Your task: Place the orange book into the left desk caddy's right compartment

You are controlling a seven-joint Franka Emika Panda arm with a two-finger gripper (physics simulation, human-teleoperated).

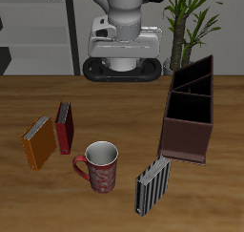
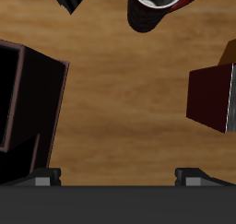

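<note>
The orange book [image 1: 38, 143] stands on the table near one side, beside the dark red book [image 1: 64, 128]. Only its edge shows in the wrist view [image 2: 229, 53], past the dark red book [image 2: 212, 97]. The left desk caddy [image 1: 191, 112], a long dark reddish-brown box with dividers, stands across the table from the books; one end shows in the wrist view [image 2: 28, 108]. My gripper [image 2: 118, 175] is open and empty, its fingertips [image 2: 46, 175] wide apart. It hangs high over the back middle of the table [image 1: 121, 75], far from the orange book.
A red mug [image 1: 100, 166] stands near the front between the books and the caddy, and shows in the wrist view [image 2: 161, 6]. A black-and-white striped book [image 1: 152, 185] stands by the front edge below the caddy. A plant [image 1: 195, 16] is behind the table.
</note>
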